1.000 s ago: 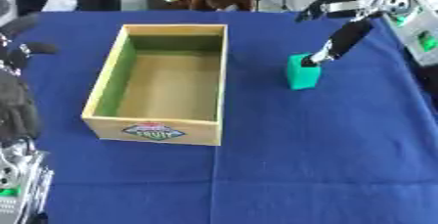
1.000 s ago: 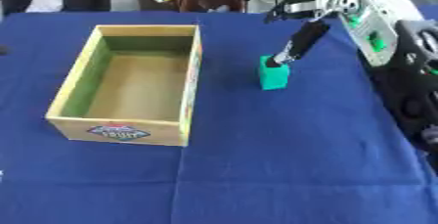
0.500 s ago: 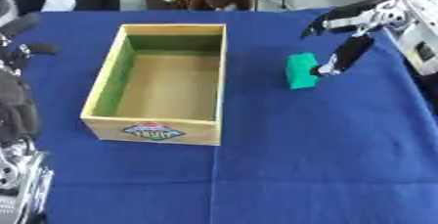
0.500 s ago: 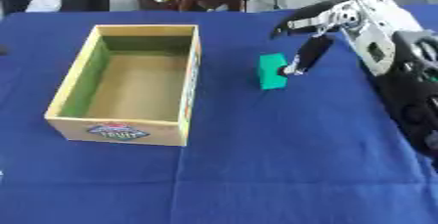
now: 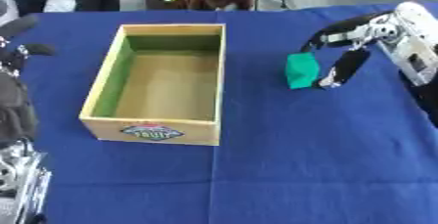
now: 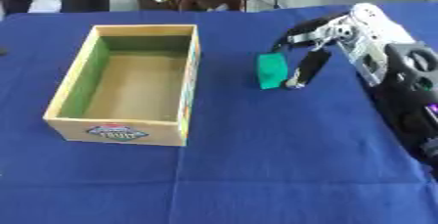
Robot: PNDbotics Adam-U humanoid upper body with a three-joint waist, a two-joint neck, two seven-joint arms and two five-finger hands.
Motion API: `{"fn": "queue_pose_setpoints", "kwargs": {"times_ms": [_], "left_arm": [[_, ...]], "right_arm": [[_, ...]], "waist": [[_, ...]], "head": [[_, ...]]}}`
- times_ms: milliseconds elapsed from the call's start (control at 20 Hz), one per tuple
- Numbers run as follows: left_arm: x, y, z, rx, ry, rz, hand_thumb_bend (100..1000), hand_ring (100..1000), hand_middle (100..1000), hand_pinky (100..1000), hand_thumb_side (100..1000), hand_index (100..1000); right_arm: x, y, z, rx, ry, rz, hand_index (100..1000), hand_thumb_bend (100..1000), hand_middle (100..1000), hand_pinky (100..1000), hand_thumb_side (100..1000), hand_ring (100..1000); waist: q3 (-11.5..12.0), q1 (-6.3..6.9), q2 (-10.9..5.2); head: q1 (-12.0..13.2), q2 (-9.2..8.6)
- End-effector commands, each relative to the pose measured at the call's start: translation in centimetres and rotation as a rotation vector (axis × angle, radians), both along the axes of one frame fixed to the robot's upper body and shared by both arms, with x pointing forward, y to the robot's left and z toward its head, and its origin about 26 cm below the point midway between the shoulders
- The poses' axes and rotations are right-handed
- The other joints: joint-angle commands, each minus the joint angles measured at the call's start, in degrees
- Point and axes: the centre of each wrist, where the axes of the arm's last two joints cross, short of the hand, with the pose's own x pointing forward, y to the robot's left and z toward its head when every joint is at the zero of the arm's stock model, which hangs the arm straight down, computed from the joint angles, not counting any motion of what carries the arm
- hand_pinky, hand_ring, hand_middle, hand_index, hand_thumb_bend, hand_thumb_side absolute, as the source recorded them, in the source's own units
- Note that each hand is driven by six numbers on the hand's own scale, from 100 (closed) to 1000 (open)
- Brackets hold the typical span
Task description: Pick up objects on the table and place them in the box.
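Beside the box (image 5: 154, 131), upright green block (image 5: 301, 70).

The right robot hand (image 5: 346, 47) reaches in from the right, fingers spread open and thumb pointing down.

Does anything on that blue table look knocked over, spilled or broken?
Nothing stands out. The wooden box sits flat and empty, and the green block stands beside the right hand, whose fingers are open around it.

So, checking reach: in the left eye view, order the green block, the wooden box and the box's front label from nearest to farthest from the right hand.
1. Green block, just left of the right hand.
2. Wooden box, further left, mid-table.
3. Front label, on the box's near face.
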Motion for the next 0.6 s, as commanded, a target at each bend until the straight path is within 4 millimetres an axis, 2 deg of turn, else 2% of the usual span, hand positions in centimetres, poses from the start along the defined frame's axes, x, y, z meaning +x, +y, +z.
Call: {"fn": "queue_pose_setpoints", "kwargs": {"times_ms": [50, 400, 600], "left_arm": [[-0.23, -0.14, 0.66, 0.007, -0.026, -0.011, 100, 720, 874, 506, 968, 752], [-0.22, -0.24, 0.71, 0.008, -0.027, -0.015, 100, 721, 876, 505, 970, 751], [-0.21, -0.24, 0.72, 0.011, -0.025, -0.015, 100, 721, 877, 505, 972, 750]], "right_arm": [[-0.31, -0.12, 1.49, -0.01, -0.037, 0.004, 1000, 341, 927, 901, 450, 938], [-0.18, -0.02, 1.23, -0.031, -0.057, -0.023, 988, 352, 887, 869, 464, 916], [-0.05, 0.0, 0.9, -0.04, -0.09, -0.032, 932, 349, 835, 856, 454, 902]], "waist": [[0.1, -0.04, -1.02], [0.4, -0.04, -0.65], [0.4, -0.04, -0.48]], "head": [[-0.1, -0.39], [-0.1, -0.54], [-0.2, -0.53]]}}
